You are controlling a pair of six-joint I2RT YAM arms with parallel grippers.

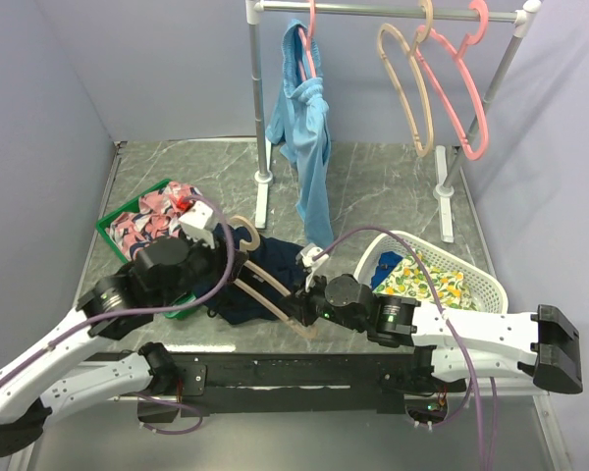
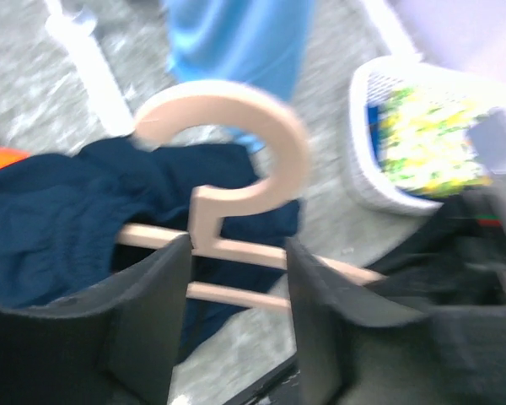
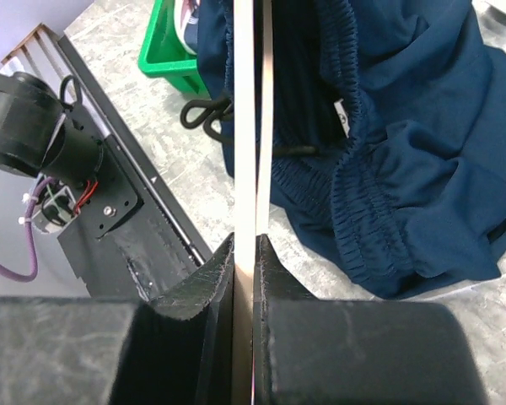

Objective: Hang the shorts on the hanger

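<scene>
The dark blue shorts (image 1: 270,260) lie in a soft heap on the grey worktop (image 1: 373,186). They are close to its near edge, about in the middle. A green basket (image 1: 113,224) full of patterned clothes sits near the left edge, right next to the shorts. A white basket (image 1: 476,285) with yellow cloth in it sits toward the right edge.

The cream hanger (image 2: 209,211) is over the shorts. Its round hook points toward the far left, and its long bars slant down toward the near edge. I cannot tell if any part of the hanger is inside the shorts.

The right fingers (image 3: 233,270) are pinched tight on the thin edge of the hanger, at the end away from the hook. In the right wrist view, the stretchy top band of the shorts is bunched up just beside the hanger. A black string (image 3: 207,110) curls out from it.

The left fingers (image 1: 226,238) are at the hook end. They stand apart with a clear gap, one on each side of the hanger's neck, and the bars run through the gap. That view is blurry, so I cannot tell if a finger touches the neck.

At the far edge stands a white rack (image 1: 373,12) with a light blue cloth (image 1: 309,147) hanging from it
</scene>
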